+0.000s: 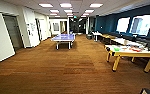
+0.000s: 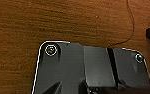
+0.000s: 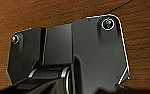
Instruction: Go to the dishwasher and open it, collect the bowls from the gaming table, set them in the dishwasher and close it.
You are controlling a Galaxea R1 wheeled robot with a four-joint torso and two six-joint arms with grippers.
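grippers: left and right jaw state cannot be told; both wrist views look down on brown wood-grain floor (image 2: 41,22).
long white-topped gaming table with yellow edge and legs (image 1: 126,53): at 2 o'clock, near, strewn with colourful items; one lime green patch (image 1: 116,49) may be a bowl, too small to confirm.
blue table-tennis table (image 1: 64,38): at 12 o'clock, well apart.
dishwasher: not located.
step, judged: driving; steer wide of the yellow table legs, arms kept tucked.
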